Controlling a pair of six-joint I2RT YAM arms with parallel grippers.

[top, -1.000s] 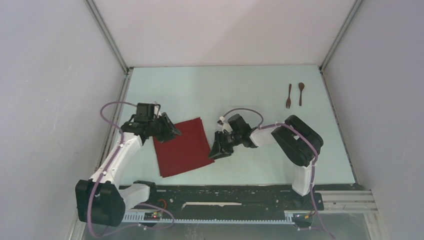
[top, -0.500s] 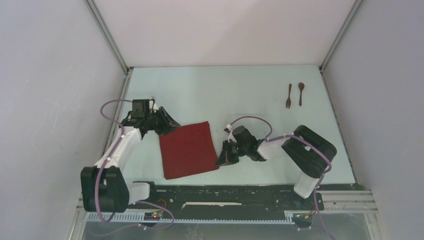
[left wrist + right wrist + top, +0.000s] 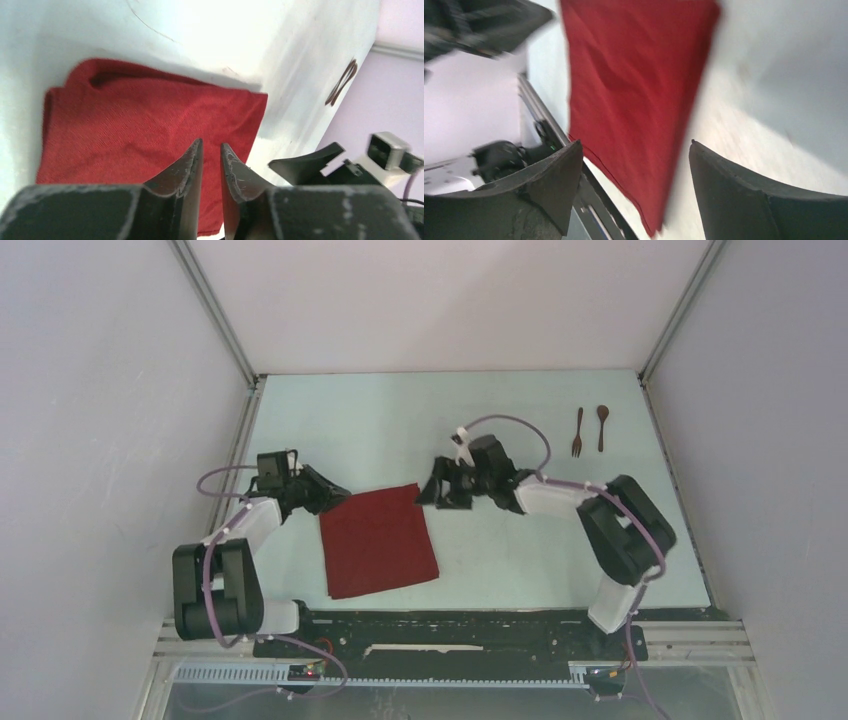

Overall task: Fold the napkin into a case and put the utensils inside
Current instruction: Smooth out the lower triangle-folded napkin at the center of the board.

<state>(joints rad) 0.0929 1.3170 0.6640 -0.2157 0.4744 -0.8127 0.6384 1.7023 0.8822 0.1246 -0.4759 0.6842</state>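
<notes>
From above, you could not see the fingertips of the left gripper (image 3: 338,497): they merged into one dark wedge at the far left corner of the napkin (image 3: 378,540). Whether they touched the cloth there, you could not tell. The right wrist view was smeared by motion, so the napkin (image 3: 624,75) read only as a red sheet with soft edges, and its top edge was cut off by the frame. In the left wrist view the near edge of the napkin (image 3: 140,120) was hidden behind the fingers. A thin brown streak at the far right of that view was too blurred to tell fork from spoon.

Your left gripper (image 3: 210,142) had its jaws almost together, with a thin slit between them. Red cloth showed through the slit, but nothing was visibly pinched. Your right gripper (image 3: 635,145) was spread wide and held nothing. From above, it (image 3: 435,492) hung just beside the napkin's far right corner.

The napkin lay flat on the table (image 3: 400,420) between the two grippers, towards the near edge. The fork (image 3: 577,432) and spoon (image 3: 602,427) lay side by side at the far right, well apart from the cloth.
</notes>
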